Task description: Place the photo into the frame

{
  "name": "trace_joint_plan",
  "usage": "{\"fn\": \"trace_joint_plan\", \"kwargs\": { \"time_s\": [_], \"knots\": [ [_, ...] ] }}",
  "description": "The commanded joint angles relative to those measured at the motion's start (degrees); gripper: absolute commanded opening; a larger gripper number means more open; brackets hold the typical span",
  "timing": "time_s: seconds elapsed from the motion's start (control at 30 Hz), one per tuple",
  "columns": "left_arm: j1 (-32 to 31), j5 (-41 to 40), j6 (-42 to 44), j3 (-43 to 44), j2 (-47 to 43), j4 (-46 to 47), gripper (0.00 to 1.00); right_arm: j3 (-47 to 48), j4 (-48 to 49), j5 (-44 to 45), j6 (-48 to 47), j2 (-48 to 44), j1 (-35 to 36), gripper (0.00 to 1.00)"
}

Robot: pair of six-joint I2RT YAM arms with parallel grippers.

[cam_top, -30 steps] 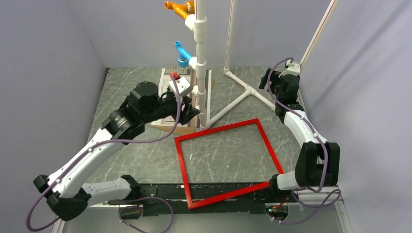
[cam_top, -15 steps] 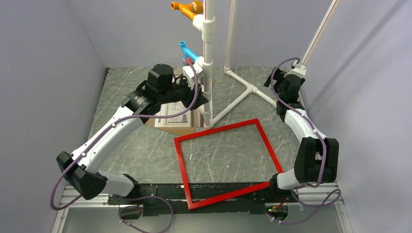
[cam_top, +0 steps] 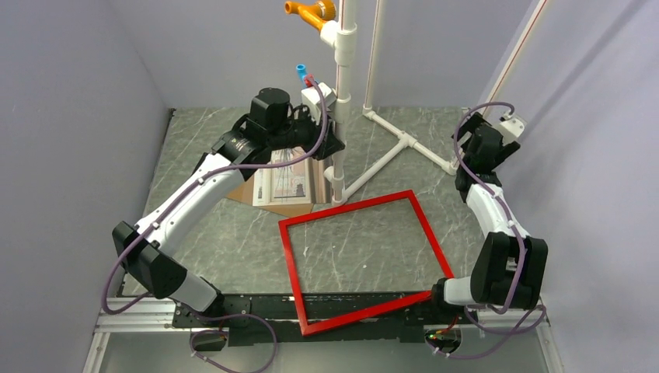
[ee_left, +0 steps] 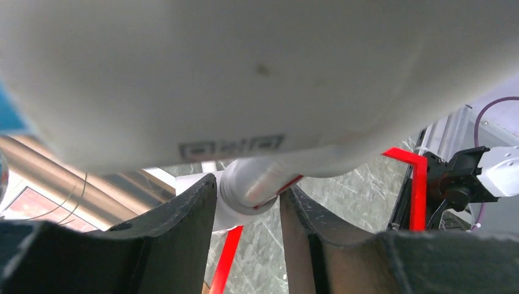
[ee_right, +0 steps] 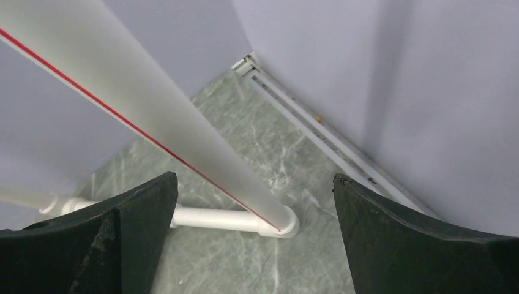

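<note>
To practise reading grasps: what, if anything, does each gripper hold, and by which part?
The left gripper is shut on the white pipe stand, around its upright post. The right gripper is open and holds nothing.

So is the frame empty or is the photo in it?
Empty. Bare marble table shows through the red frame, and the photo lies outside it on the brown board beyond the frame's far-left corner.

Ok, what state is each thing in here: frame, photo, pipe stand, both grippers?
the frame: flat on the table, empty.
the photo: face up on the brown backing board, outside the frame.
pipe stand: standing upright.
left gripper: shut on the pipe stand.
right gripper: open, slanted pipe between its fingers, untouched.
</note>
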Motion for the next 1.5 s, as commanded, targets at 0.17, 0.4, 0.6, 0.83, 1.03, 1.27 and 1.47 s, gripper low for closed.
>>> {"fn": "trace_joint_plan", "kwargs": {
  "time_s": [0.17, 0.4, 0.6, 0.83, 1.03, 1.27, 1.47],
  "knots": [
    [0.3, -1.9, -1.8, 6.8, 5.9, 0.0, 0.45, -3.1, 1.6, 7.2, 2.4, -5.3, -1.5, 1.0],
    [1.2, -4.3, 0.6, 11.7, 10.8, -2.5, 0.44, -4.1, 0.7, 6.0, 3.3, -6.7, -1.7, 1.0],
    [1.6, -6.9, 3.9, 19.1, 16.9, -6.3, 0.44, -6.0, 0.2, 4.5, 4.1, -9.3, -1.8, 1.0],
    [2.2, -9.2, 5.1, 22.3, 21.5, -7.7, 0.43, -7.3, -1.4, 1.3, 5.5, -12.0, -1.7, 1.0],
    [2.3, -7.9, 5.5, 17.7, 19.1, -5.0, 0.45, -7.9, -2.1, -2.3, 5.0, -13.3, -1.7, 1.0],
    [2.3, -7.8, 5.5, 10.6, 13.7, -4.0, 0.66, -8.6, -5.0, -10.5, 4.7, -15.3, -1.6, 1.0],
    [2.3, -8.1, 4.4, 1.1, 6.0, -2.2, 0.91, -9.1, -8.2, -18.5, 4.5, -17.7, -1.3, 1.0]
  ]
}}
